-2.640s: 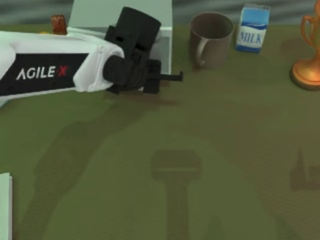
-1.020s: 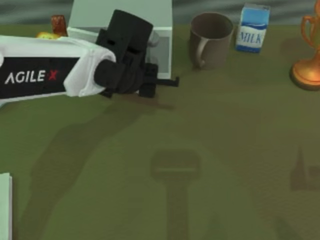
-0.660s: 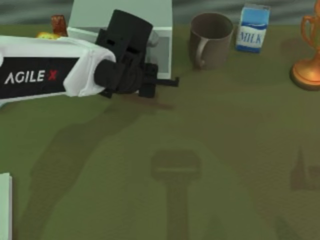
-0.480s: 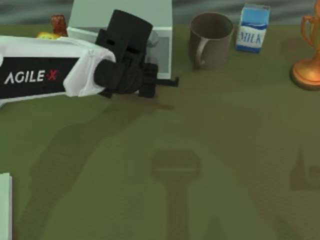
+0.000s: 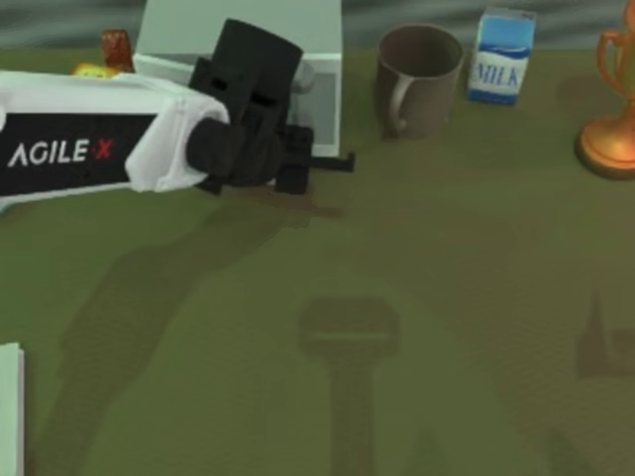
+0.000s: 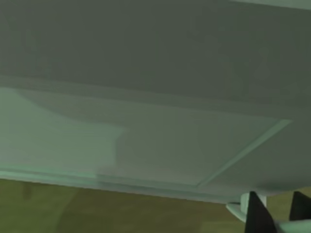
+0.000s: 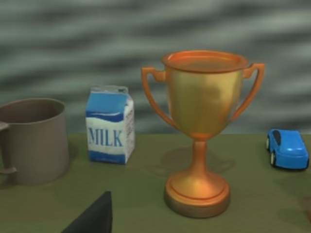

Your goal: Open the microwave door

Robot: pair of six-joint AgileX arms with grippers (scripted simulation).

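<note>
- Right, microwave (image 5: 243,30) sits at the far edge of the worktop (image 5: 417,297), left of centre in the top view, partly hidden under the left arm.
- Left arm reaches in from the left side; its white "AGILEX" link lies across the microwave's front.
- Left tool (image 5: 332,164) sits just off the microwave's right front corner, low over the worktop, black fingers (image 5: 342,161) pointing toward the right side.
- Left wrist view is filled with the microwave door (image 6: 146,141): pale frame, grey window panel, very close up. Two dark fingertips (image 6: 257,218) show at the frame's corner with a pale strip between them, probably the door handle, but the view is too tight to be sure.
- So left tool: can't tell if it is clenched on that strip or merely straddling it.
- How far the door stands from the body isn't readable from either view.
- Right arm is outside the top view. In its wrist view only a dark sliver of the right tool (image 7: 92,218) shows; its state can't be told.
- Far edge, right of the microwave: brown mug (image 5: 417,79), then milk carton (image 5: 501,57), then gold trophy (image 5: 612,109) at the right side.
- Blue toy car (image 7: 286,148) sits beyond the trophy, in the right wrist view only.
</note>
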